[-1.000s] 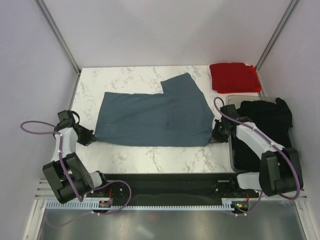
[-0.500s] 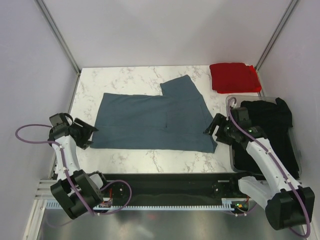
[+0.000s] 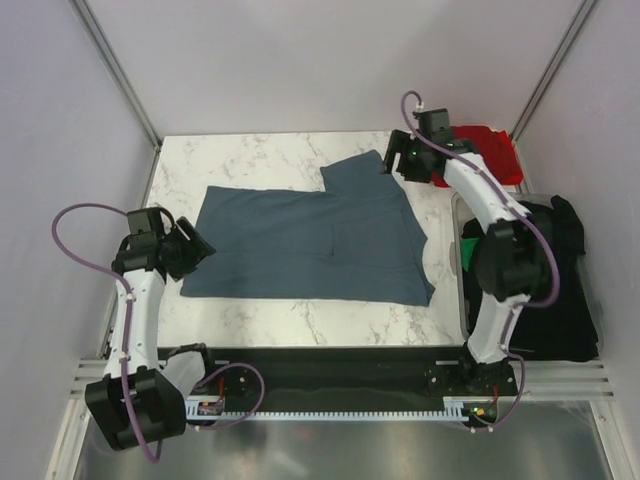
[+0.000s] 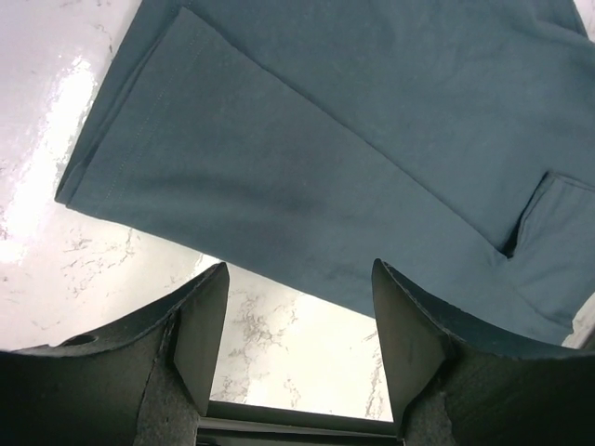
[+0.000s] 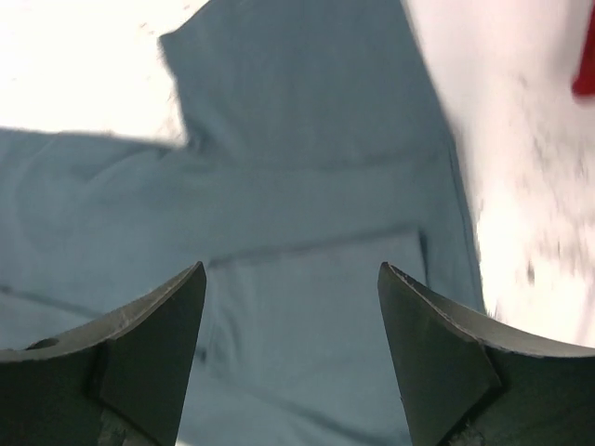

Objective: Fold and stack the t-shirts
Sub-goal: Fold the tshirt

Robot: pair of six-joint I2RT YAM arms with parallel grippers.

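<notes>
Left jaws: spread open, empty, hovering just off the left end of the blue-grey shirt point(image 3: 300, 240). Whether they touch it cannot be told from the top view. The left wrist view settles it: bare bench point(image 4: 279, 325) shows between the jaws, and the cloth point(image 4: 353, 139) lies beyond them.

Blue-grey shirt: flat at mid-bench point(image 3: 260, 160), long axis running left to right. One sleeve point(image 3: 362, 172) sticks out toward the far edge near its right end. Only the left wrist view shows the stitched hem point(image 4: 121, 139) at the left end and a stepped folded layer point(image 4: 548, 214).

Right jaws: open, empty, held over the far sleeve. The right wrist view is blurred, showing the sleeve point(image 5: 288, 84) and a sliver of red point(image 5: 586, 70).

Red shirt point(image 3: 495, 160): folded at the far right corner, partly hidden by the right arm point(image 3: 480, 195).

Black shirts point(image 3: 560, 270): heaped in a tray point(image 3: 463, 300) on the right side, seen only from the top.
</notes>
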